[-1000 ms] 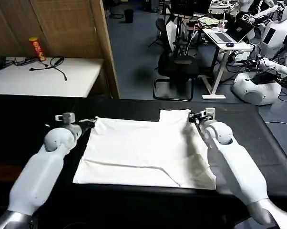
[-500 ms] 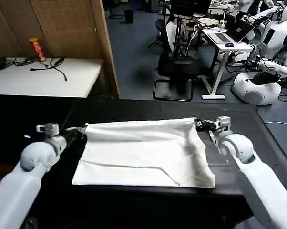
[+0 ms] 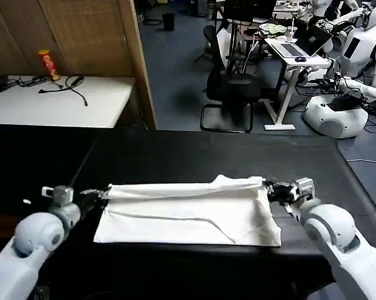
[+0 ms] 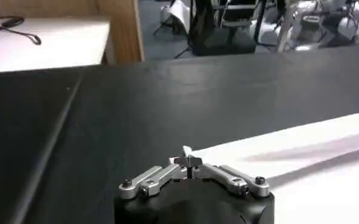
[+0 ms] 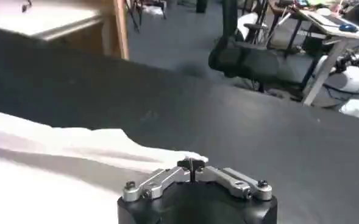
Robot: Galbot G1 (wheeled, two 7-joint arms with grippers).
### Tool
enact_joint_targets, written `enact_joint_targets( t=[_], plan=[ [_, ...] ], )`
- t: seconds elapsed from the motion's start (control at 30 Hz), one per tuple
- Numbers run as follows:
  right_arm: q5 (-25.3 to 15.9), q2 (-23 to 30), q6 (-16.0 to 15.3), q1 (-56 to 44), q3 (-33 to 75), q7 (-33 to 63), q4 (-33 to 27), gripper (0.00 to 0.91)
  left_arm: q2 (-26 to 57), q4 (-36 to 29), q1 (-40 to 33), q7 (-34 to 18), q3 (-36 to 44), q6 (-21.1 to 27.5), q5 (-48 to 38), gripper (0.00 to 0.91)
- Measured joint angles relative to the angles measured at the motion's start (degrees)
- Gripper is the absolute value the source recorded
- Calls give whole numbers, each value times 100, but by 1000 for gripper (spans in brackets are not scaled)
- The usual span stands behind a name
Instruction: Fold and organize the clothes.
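White T-shirt (image 3: 188, 212) on black desk (image 3: 194, 150), far edge drawn nearer than half a second earlier, fold now narrower. Left gripper (image 3: 99, 194) clamped on left corner; right gripper (image 3: 267, 186) clamped on right corner, both pulled back toward robot.

Robotics lab, office-like. Upper right of head view: several white humanoid robots (image 3: 356, 44), a white desk (image 3: 298, 60) with a laptop (image 3: 300, 44), black office chair (image 3: 235, 87) on blue-grey floor. Upper left: wood partition panels (image 3: 82, 37), white side table (image 3: 57, 100) with cables (image 3: 66, 84) and a red can (image 3: 48, 64). Black worktable (image 3: 175, 150) in the foreground.
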Motion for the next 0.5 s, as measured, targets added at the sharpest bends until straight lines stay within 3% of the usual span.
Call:
enact_joint_targets(
  t=[0.5],
  plan=[
    [-79,-12,0,-451,83,-9,151,0,-113,-633,959,-162,-353,-87,327,0]
  ],
)
